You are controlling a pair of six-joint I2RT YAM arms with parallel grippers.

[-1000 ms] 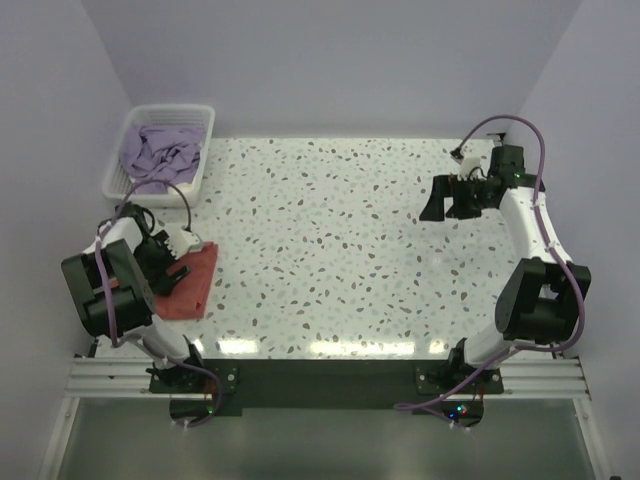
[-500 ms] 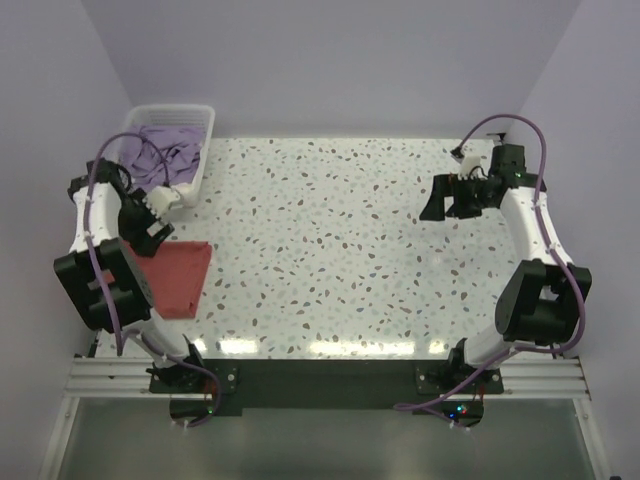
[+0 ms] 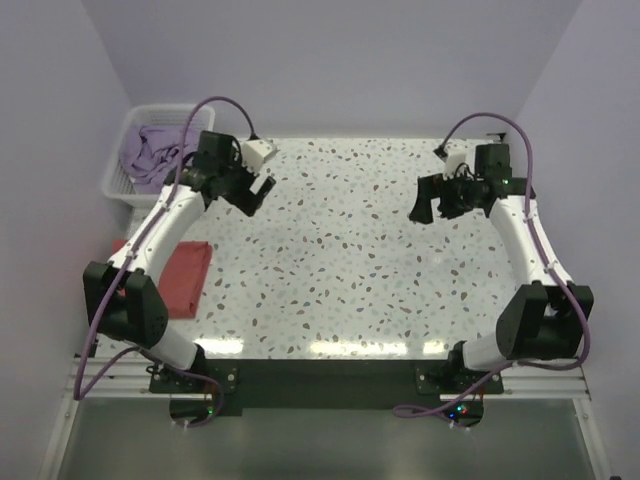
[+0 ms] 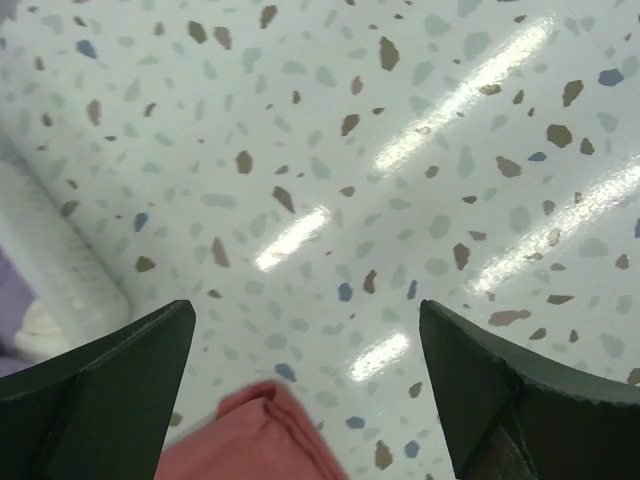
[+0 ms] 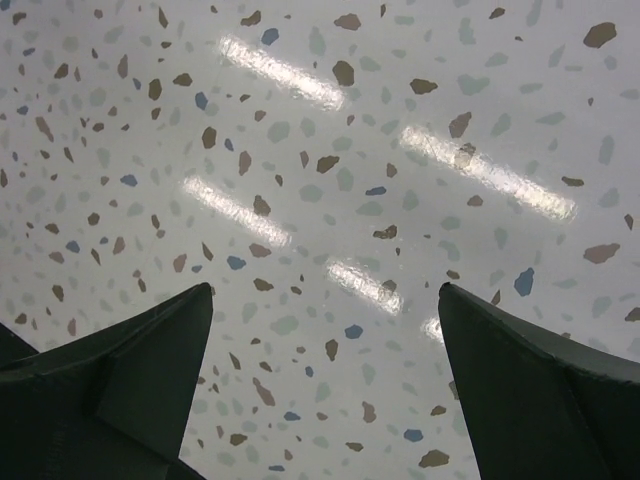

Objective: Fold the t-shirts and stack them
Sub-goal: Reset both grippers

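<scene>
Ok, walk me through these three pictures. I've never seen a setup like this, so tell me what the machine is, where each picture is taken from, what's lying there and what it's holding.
These are two robot arms bolted side by side at the near edge of a speckled table. The wide picture comes from a fixed camera above and behind them. The other two come from small cameras on the wrists, looking down past each arm's own dark fingers.

The left tool hangs over the table beside a white basket, and the right tool hangs over the far right part. Both are open and hold nothing.

A coral-red t-shirt lies folded flat near the left edge; its corner also shows in the left wrist picture. A lavender t-shirt sits crumpled in the basket, not yet folded.
</scene>
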